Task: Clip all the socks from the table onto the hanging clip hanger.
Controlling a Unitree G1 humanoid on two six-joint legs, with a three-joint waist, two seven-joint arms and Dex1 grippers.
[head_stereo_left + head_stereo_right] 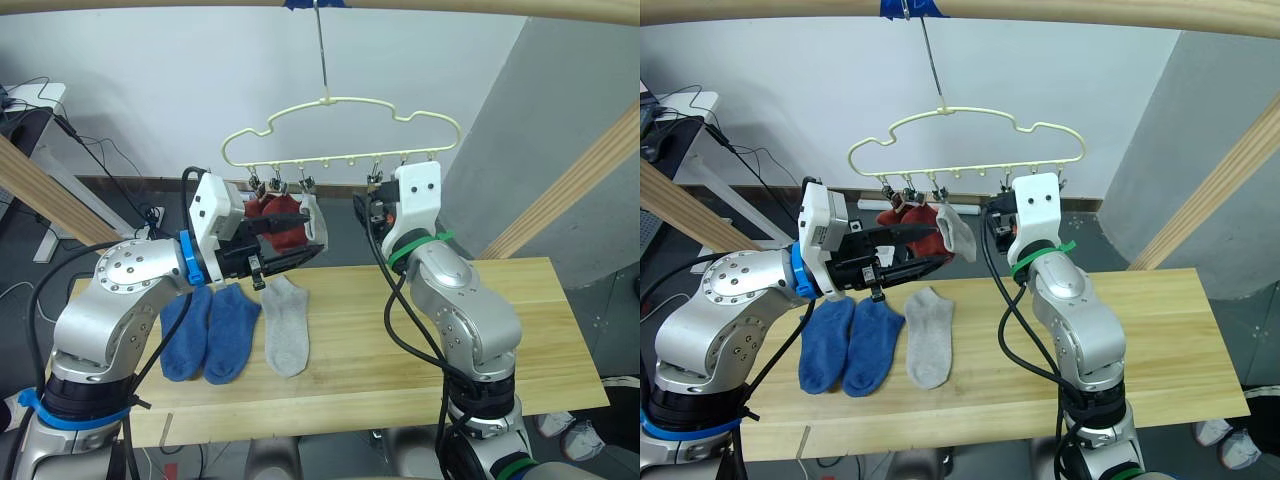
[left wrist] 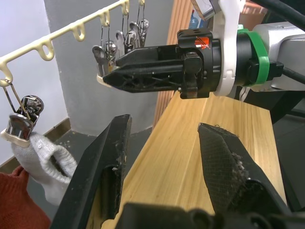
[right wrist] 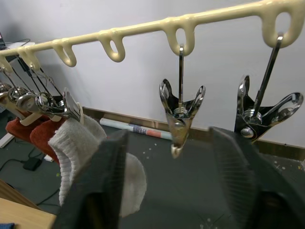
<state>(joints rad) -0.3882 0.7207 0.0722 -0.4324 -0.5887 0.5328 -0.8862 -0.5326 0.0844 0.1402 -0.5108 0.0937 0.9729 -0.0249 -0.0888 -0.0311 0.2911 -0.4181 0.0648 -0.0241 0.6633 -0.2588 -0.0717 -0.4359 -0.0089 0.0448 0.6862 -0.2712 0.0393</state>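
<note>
Both grippers, left (image 1: 925, 255) & right (image 2: 107, 78), are up by the clip hanger (image 1: 340, 125) at top middle w/ fingers apart, holding nothing, prob. since 3 socks hang there already, while 2 blue socks (image 1: 210, 335) & 1 grey sock (image 1: 287, 325) wait on the table (image 1: 530, 330), lower left.

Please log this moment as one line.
hung: two rust red socks, one grey | table: two blue knit socks, one grey sock | claws: both open, empty

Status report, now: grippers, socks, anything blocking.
Left gripper open, empty, up by the hanger. Right gripper open beneath a free clip. Two red socks and one grey sock clipped; two blue socks, another grey sock on the table. Nothing blocking.
</note>
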